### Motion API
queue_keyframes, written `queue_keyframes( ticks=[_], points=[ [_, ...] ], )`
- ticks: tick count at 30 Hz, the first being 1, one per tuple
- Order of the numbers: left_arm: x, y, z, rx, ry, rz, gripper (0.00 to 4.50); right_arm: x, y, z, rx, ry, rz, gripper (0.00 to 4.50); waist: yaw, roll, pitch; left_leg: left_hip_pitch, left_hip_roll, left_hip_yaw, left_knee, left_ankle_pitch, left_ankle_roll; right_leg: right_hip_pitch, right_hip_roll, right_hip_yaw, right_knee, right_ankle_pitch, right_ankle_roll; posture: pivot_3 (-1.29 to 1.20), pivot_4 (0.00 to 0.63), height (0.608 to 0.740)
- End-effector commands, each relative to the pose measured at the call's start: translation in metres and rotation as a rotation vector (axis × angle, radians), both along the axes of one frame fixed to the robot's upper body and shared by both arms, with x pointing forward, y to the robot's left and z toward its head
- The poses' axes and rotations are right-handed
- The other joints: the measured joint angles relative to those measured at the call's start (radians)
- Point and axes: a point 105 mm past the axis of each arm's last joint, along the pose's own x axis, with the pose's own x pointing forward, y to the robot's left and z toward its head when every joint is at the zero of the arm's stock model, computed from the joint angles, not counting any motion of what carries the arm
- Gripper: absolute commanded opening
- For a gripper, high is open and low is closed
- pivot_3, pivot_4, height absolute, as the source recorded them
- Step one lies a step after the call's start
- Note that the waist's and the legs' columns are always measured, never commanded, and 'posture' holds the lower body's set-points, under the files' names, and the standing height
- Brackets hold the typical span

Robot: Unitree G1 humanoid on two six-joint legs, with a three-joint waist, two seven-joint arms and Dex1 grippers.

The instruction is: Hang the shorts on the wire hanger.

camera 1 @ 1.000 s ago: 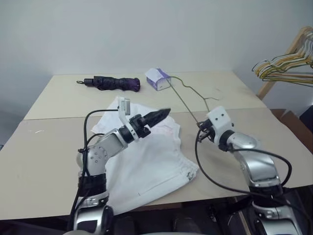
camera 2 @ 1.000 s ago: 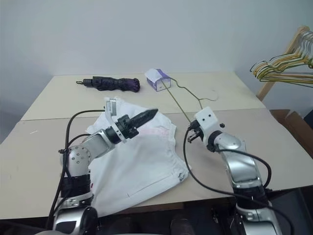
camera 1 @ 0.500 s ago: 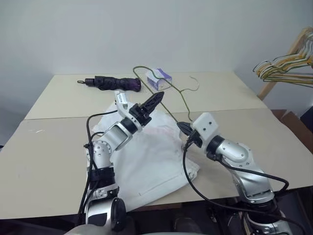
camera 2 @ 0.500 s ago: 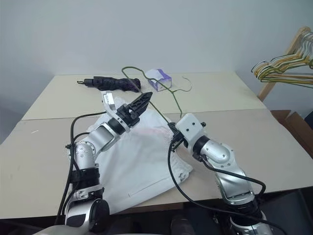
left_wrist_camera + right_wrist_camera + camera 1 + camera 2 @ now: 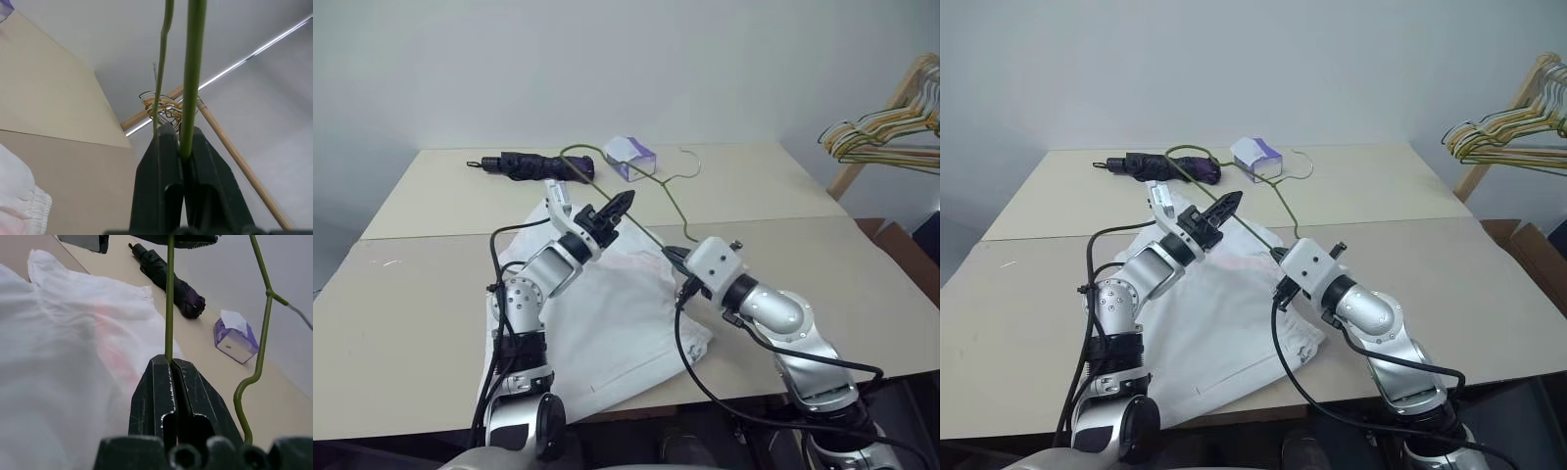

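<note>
Gripping wire hanger [image 5: 651,230] | both end effectors, left [image 5: 625,202] and right [image 5: 670,257], clamped | shorts [image 5: 607,323] on table [image 5: 401,294]

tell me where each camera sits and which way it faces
Head views: looking forward and down over both arms at the beige table, white fabric shorts, thin olive-green wire hanger.
Left wrist view: along the left gripper, shut on the hanger.
Right wrist view: along the right gripper, shut on the hanger, shorts beneath.
All share the hanger.
</note>
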Motion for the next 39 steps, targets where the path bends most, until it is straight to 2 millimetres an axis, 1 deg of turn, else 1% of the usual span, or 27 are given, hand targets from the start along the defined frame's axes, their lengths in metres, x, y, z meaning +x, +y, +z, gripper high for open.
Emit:
queue_keyframes(
  ticks=[1, 3, 4, 8, 9, 12, 14, 15, 17, 21, 23, 25, 28, 32, 39],
  points=[
    [-0.004, -0.005, 0.012, 0.066, -0.09, -0.008, 0.02, -0.001, 0.003, 0.015, -0.035, -0.106, 0.021, 0.0, 0.0, 0.0, 0.0, 0.0, 0.0, 0.0, 0.0, 0.0, 0.0, 0.0, 0.0, 0.0, 0.0, 0.0, 0.0, -0.09, 0.0, 0.74],
    [-0.004, -0.006, 0.013, 0.102, -0.126, 0.001, 0.0, -0.002, 0.005, 0.017, -0.047, -0.128, 0.029, 0.53, -0.001, 0.0, 0.0, 0.0, 0.0, 0.001, 0.0, 0.0, 0.0, 0.0, 0.0, 0.0, 0.0, 0.0, 0.0, -0.09, 0.0, 0.74],
    [-0.004, -0.005, 0.015, 0.102, -0.146, 0.004, 0.0, -0.002, 0.005, 0.018, -0.048, -0.134, 0.033, 0.73, 0.0, 0.0, 0.0, 0.0, 0.0, 0.001, 0.0, 0.0, 0.0, 0.0, 0.0, 0.0, 0.0, 0.0, 0.0, -0.09, 0.0, 0.74],
    [-0.004, 0.0, 0.021, 0.147, -0.228, 0.012, 0.0, -0.004, 0.004, 0.025, -0.037, -0.154, 0.039, 2.12, -0.001, 0.0, 0.0, 0.0, 0.0, 0.001, 0.0, 0.0, 0.0, 0.0, 0.0, 0.0, 0.0, 0.0, 0.0, -0.09, 0.0, 0.74],
    [-0.003, 0.005, 0.026, 0.145, -0.257, 0.008, 0.0, -0.005, 0.0, 0.031, -0.013, -0.152, 0.049, 2.45, -0.001, 0.0, 0.0, 0.0, 0.0, 0.001, 0.0, 0.0, 0.0, 0.0, 0.0, 0.0, 0.0, 0.0, 0.0, -0.09, 0.0, 0.74],
    [-0.003, 0.019, 0.041, 0.131, -0.338, -0.022, 0.0, -0.014, -0.008, 0.043, 0.079, -0.083, 0.115, 3.46, 0.0, 0.0, 0.0, 0.0, 0.0, 0.001, 0.0, 0.0, 0.0, 0.0, 0.0, 0.0, 0.0, 0.0, 0.0, -0.09, 0.0, 0.74],
    [-0.009, 0.03, 0.052, 0.149, -0.428, -0.089, 0.0, -0.024, -0.018, 0.044, 0.166, 0.094, 0.204, 4.13, 0.0, 0.0, 0.0, 0.0, 0.0, 0.001, 0.0, 0.0, 0.0, 0.0, 0.0, 0.0, -0.001, 0.0, 0.0, -0.08, 0.0, 0.74],
    [-0.016, 0.037, 0.058, 0.161, -0.484, -0.149, 0.0, -0.025, -0.024, 0.046, 0.227, 0.193, 0.235, 4.47, -0.001, 0.0, 0.0, 0.0, 0.0, 0.001, 0.0, 0.0, 0.0, 0.0, 0.0, -0.001, -0.001, 0.0, 0.0, -0.08, 0.0, 0.74],
    [-0.026, 0.045, 0.065, 0.159, -0.548, -0.238, 0.0, -0.026, -0.034, 0.052, 0.301, 0.303, 0.265, 4.47, -0.005, 0.0, 0.001, 0.0, 0.001, 0.001, -0.001, 0.0, 0.0, 0.0, 0.0, -0.001, -0.001, 0.0, 0.0, -0.07, 0.0, 0.74],
    [-0.062, 0.068, 0.087, 0.126, -0.726, -0.494, 0.0, -0.028, -0.049, 0.06, 0.395, 0.625, 0.439, 4.47, -0.017, 0.001, 0.001, 0.001, 0.002, 0.002, -0.001, 0.0, 0.0, 0.001, 0.0, -0.001, -0.001, 0.0, -0.001, -0.07, 0.0, 0.74],
    [-0.071, 0.073, 0.095, 0.097, -0.767, -0.56, 0.0, -0.029, -0.052, 0.062, 0.416, 0.732, 0.493, 4.47, -0.022, 0.001, 0.001, 0.001, 0.002, 0.002, -0.001, 0.0, 0.0, 0.001, 0.0, -0.003, -0.002, 0.0, -0.002, -0.06, 0.0, 0.74],
    [-0.075, 0.075, 0.102, 0.082, -0.812, -0.593, 0.0, -0.025, -0.048, 0.058, 0.401, 0.835, 0.527, 4.47, -0.023, 0.001, 0.001, 0.0, 0.002, 0.001, -0.001, 0.0, 0.0, 0.001, 0.0, -0.003, -0.003, 0.0, -0.001, -0.06, 0.0, 0.74],
    [-0.074, 0.075, 0.108, 0.071, -0.866, -0.582, 0.0, -0.026, -0.037, 0.05, 0.362, 0.888, 0.593, 4.47, -0.023, 0.001, 0.001, -0.001, 0.003, 0.001, -0.001, 0.0, 0.0, 0.001, 0.0, -0.004, -0.004, 0.0, -0.001, -0.05, 0.0, 0.74],
    [-0.073, 0.073, 0.105, 0.072, -0.895, -0.576, 0.0, -0.033, -0.015, 0.04, 0.316, 0.885, 0.655, 4.47, -0.02, 0.001, 0.001, -0.002, 0.003, -0.001, -0.001, 0.0, 0.0, 0.0, 0.0, -0.004, -0.004, 0.0, 0.0, -0.04, 0.0, 0.74],
    [-0.07, 0.064, 0.103, 0.076, -0.915, -0.549, 0.0, -0.03, 0.01, 0.044, 0.321, 0.839, 0.668, 4.47, -0.009, 0.002, 0.001, -0.002, 0.003, -0.007, -0.001, 0.0, 0.0, 0.0, 0.0, -0.003, -0.003, 0.0, 0.0, -0.03, 0.0, 0.74]
  ],
)
